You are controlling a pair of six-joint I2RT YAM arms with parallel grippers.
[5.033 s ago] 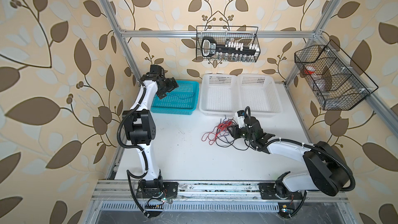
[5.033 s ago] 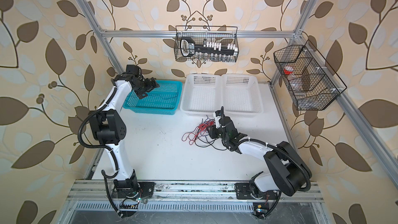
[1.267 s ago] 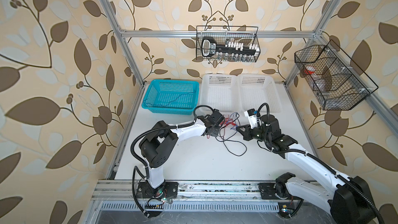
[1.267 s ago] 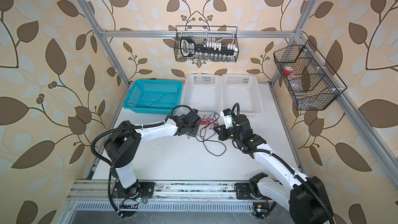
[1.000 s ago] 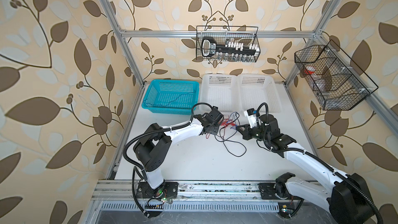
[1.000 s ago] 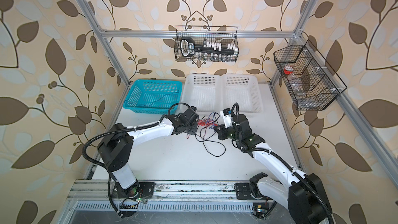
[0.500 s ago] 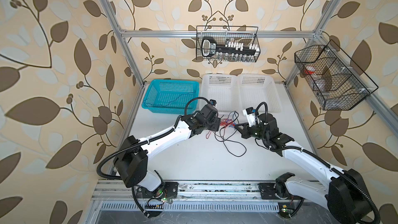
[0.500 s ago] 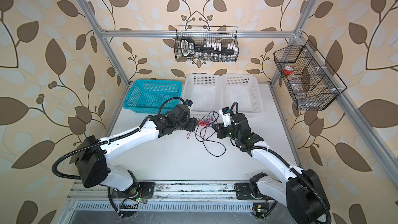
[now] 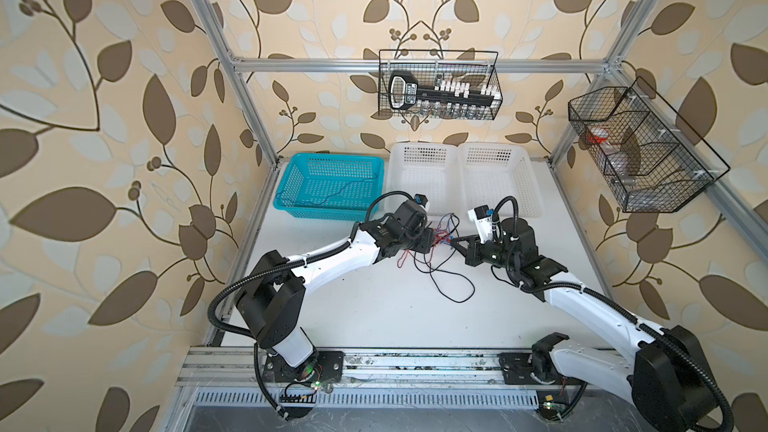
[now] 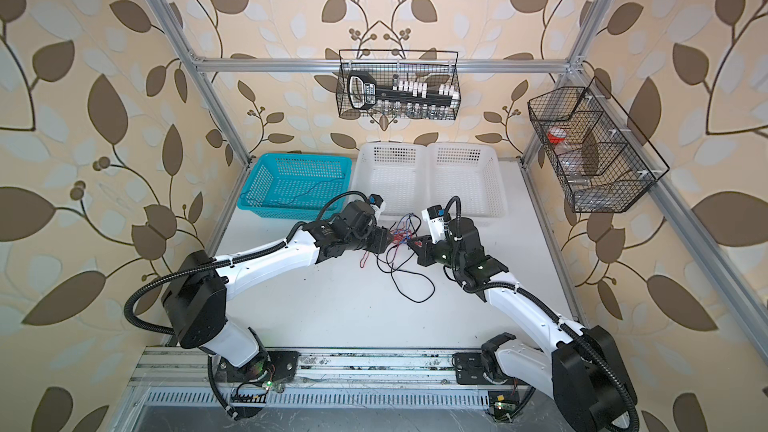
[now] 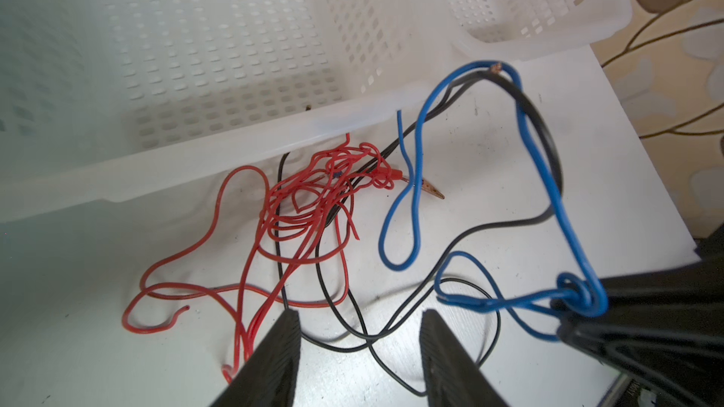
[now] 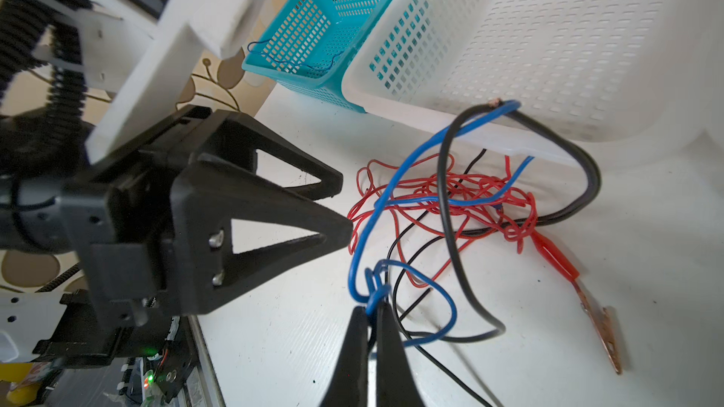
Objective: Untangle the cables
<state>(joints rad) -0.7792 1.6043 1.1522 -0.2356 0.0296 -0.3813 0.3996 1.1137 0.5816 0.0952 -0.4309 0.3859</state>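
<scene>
Just beyond my left gripper (image 9: 434, 238) I see two white baskets (image 9: 419, 155) (side by side, touching), a teal basket (image 9: 328, 168) further left, and wire racks (image 9: 384, 76) higher up.

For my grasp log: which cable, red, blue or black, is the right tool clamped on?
The blue cable: its knot is pinched in the shut right tool; the red cable and the black cable are not.

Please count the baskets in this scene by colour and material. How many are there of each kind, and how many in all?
Teal plastic basket: 1
White plastic baskets: 2
Black wire baskets: 2
Total: 5
</scene>
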